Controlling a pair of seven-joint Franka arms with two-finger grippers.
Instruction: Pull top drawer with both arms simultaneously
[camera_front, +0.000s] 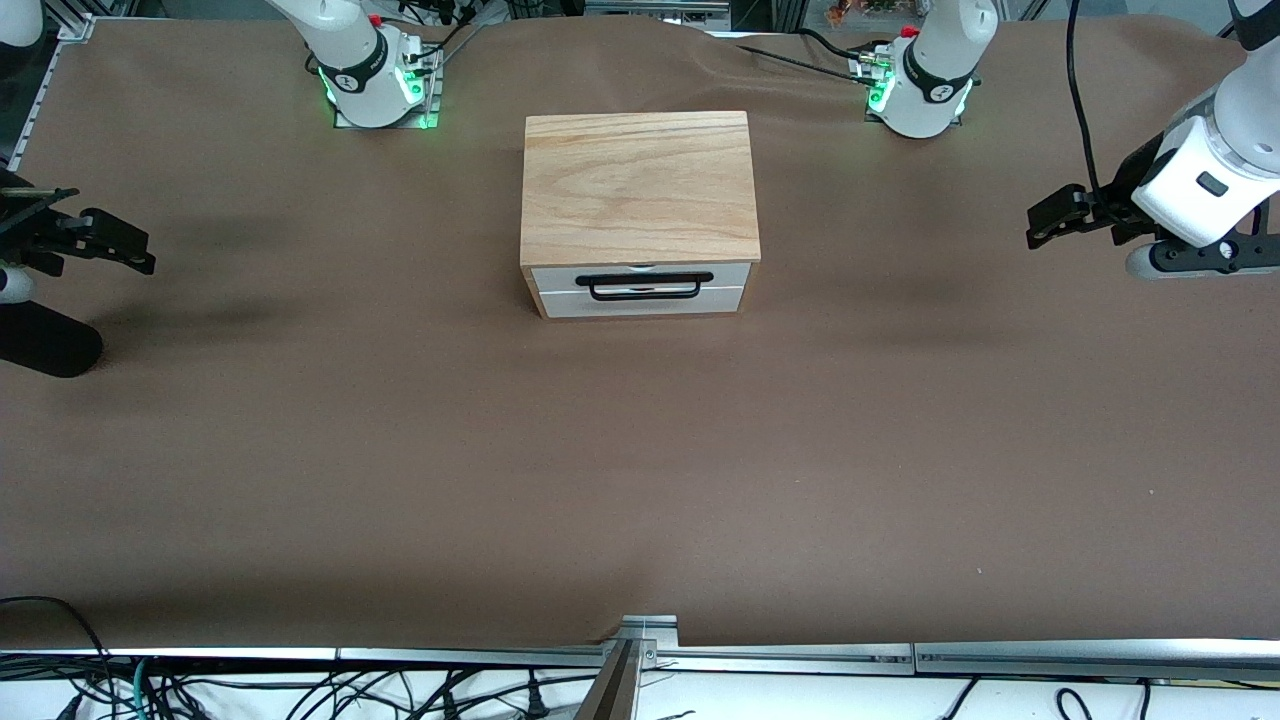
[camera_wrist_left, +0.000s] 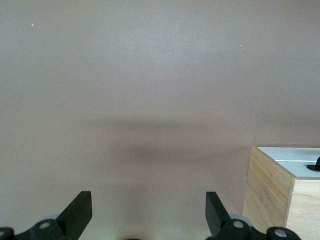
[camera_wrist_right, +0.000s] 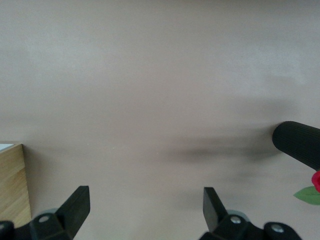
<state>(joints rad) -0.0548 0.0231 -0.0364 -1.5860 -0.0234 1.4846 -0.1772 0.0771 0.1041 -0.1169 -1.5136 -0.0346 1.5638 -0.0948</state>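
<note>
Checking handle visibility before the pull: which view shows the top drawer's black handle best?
Front view: the whole black handle spans the top drawer face, drawer shut. Left wrist view catches only one handle end at the cabinet corner. Right wrist view shows just the cabinet's wooden side, no handle.

Cabinet at upper centre, arms parked at the frame's edges.
The top drawer (camera_front: 641, 277) sits flush in the oak-topped cabinet (camera_front: 638, 185) on the brown table (camera_front: 640, 470) (black handle untouched). The left gripper (camera_front: 1045, 222) hangs at the right edge, the right gripper (camera_front: 135, 253) at the left edge, jaws apart.
</note>
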